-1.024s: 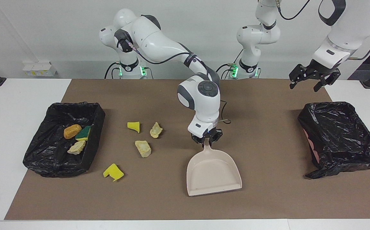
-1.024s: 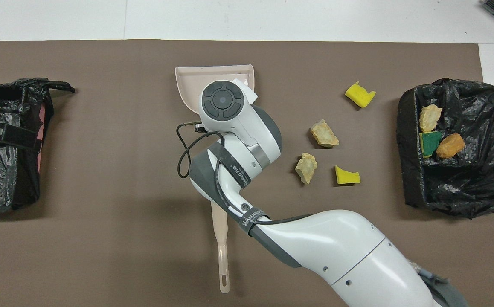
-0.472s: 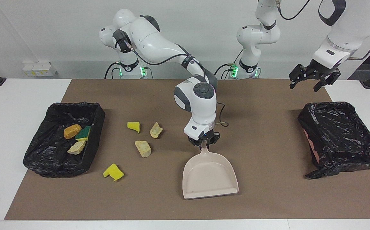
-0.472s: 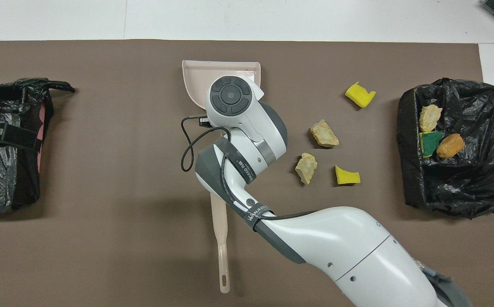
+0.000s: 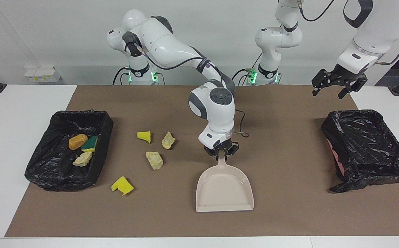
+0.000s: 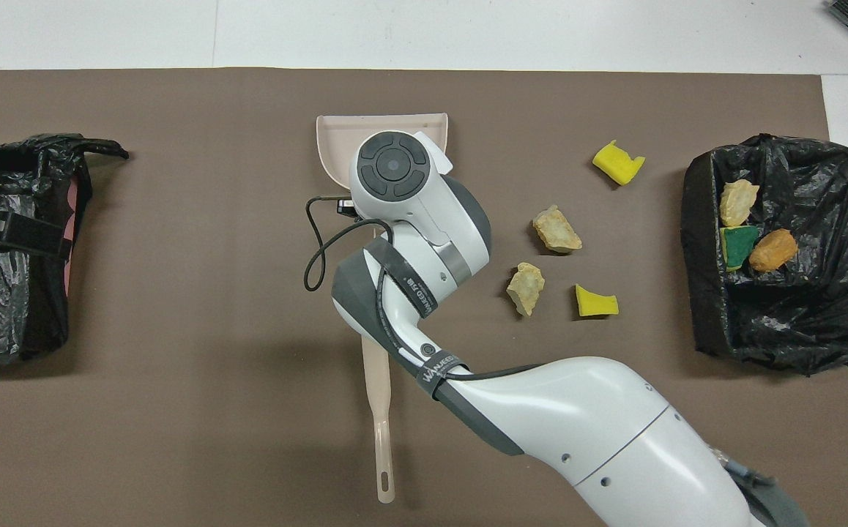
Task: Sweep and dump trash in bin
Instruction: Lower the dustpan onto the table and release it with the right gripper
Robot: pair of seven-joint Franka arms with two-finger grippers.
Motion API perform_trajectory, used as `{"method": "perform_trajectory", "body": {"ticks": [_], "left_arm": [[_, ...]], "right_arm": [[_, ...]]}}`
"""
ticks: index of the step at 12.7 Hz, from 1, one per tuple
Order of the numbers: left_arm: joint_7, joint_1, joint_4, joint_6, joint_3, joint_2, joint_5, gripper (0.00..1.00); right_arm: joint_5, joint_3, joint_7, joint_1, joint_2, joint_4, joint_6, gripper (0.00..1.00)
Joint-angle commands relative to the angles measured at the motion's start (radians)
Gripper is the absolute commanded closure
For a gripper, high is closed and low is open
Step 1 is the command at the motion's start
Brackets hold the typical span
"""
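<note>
Overhead view: seven scraps of trash are present. Four lie loose on the brown mat [image 5: 289,144]: two yellow sponge pieces [image 5: 144,136] [image 5: 122,185] and two pale lumps [image 5: 168,140] [image 5: 154,160]. All four sit between the dustpan [image 5: 224,187] and the lined bin [image 5: 92,165] at the right arm's end of the table. Three more rest inside that bin: one orange-brown lump [image 5: 78,141], one green-and-yellow sponge [image 5: 90,144] and one pale lump [image 5: 82,159]. A second lined bin [image 5: 368,151] stands well apart from the dustpan, toward the left arm's end.

One dustpan lies flat on the mat near the table's middle. Its long axis runs straight away from the robots: the handle points toward them and the wide open mouth points away. One beige brush handle [image 6: 380,432] lies on the mat nearer to the robots than the dustpan, roughly in line with it; its head is partly hidden under the right arm.

Right gripper [image 5: 221,154]: positioned at the dustpan's handle, with the fingers on either side of it. Whether the fingers clamp the handle or stand slightly off it cannot be told.

Left gripper [image 5: 334,88]: waits raised over the second bin, fingers spread wide, holding nothing.
</note>
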Motion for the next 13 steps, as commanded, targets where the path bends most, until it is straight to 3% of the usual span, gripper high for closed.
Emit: {"method": "perform_trajectory", "body": {"ticks": [1,3,4,6,10,13], "left_arm": [[0.01,-0.01,0.003,-0.016,0.01,-0.01,0.016,0.0],[0.01,-0.012,0.002,-0.016,0.01,-0.01,0.016,0.0],[0.01,-0.01,0.003,-0.016,0.01,-0.01,0.016,0.0],[0.01,-0.01,0.003,-0.016,0.01,-0.01,0.016,0.0],[0.01,-0.01,0.003,-0.016,0.01,-0.01,0.016,0.0],[0.01,-0.012,0.003,-0.016,0.01,-0.01,0.016,0.0]], "right_arm": [[0.027,0.005,0.015,-0.022,-0.018,-0.006,0.018,0.37],[0.041,0.008,0.017,-0.046,-0.066,-0.027,0.006,0.27],[0.082,0.007,0.032,-0.046,-0.116,-0.077,0.004,0.27],[0.118,0.007,0.043,-0.053,-0.233,-0.206,0.003,0.23],[0.115,0.007,0.018,-0.068,-0.527,-0.554,0.024,0.03],[0.118,0.008,0.064,0.004,-0.645,-0.718,0.019,0.0]]}}
